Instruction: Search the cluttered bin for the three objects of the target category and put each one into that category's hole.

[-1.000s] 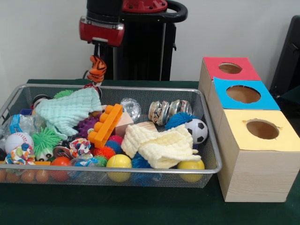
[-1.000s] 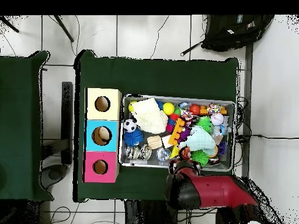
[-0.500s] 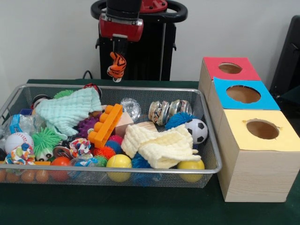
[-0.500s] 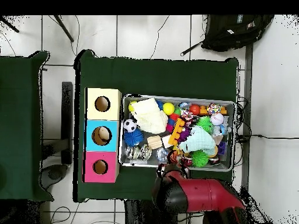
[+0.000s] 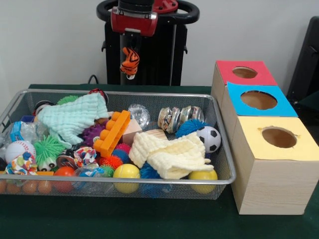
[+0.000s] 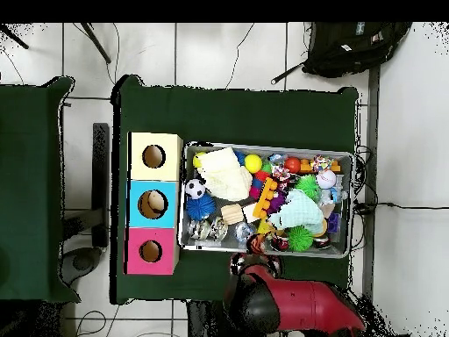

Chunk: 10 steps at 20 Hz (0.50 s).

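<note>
A small orange and black striped tiger toy (image 5: 130,59) hangs in the air over the wire bin (image 5: 223,169), just inside its far rim. My gripper (image 5: 131,46) is shut on its top, under the red wrist. The toy is well clear of the clutter below. At the right stand three wooden boxes with round holes: red (image 5: 225,71) farthest, blue (image 5: 238,94) in the middle, yellow (image 5: 254,125) nearest. In the overhead view the red arm (image 6: 289,303) covers the gripper at the bin's lower edge (image 6: 263,253); the boxes (image 6: 131,204) lie left of the bin.
The bin holds several items: a mint cloth (image 5: 75,115), a cream cloth (image 5: 172,154), an orange toy brick (image 5: 112,132), a soccer ball (image 5: 209,138), spiky balls, yellow balls (image 5: 126,172) and shiny jars (image 5: 169,118). Green cloth covers the table (image 5: 149,219).
The gripper has carried the tiger toy from above the bin's left rear toward the right in the front view; its latest shift is small.
</note>
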Each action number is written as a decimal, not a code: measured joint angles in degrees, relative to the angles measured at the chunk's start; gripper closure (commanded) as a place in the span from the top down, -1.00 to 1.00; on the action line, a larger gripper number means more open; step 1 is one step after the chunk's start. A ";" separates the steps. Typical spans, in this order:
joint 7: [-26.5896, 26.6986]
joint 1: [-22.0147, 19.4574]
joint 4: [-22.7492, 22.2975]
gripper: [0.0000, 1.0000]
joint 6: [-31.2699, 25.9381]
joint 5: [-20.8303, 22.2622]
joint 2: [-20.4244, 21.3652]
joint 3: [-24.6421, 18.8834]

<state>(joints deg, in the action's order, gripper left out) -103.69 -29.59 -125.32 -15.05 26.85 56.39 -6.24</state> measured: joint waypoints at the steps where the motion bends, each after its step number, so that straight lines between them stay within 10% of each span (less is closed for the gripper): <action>1: 0.00 0.04 -0.39 -1.00 0.02 -0.32 0.19 0.02; 10: 0.00 1.29 -2.49 -1.00 0.59 -2.70 0.51 0.42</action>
<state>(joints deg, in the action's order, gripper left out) -103.69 -28.30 -127.81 -14.46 24.15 56.90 -5.82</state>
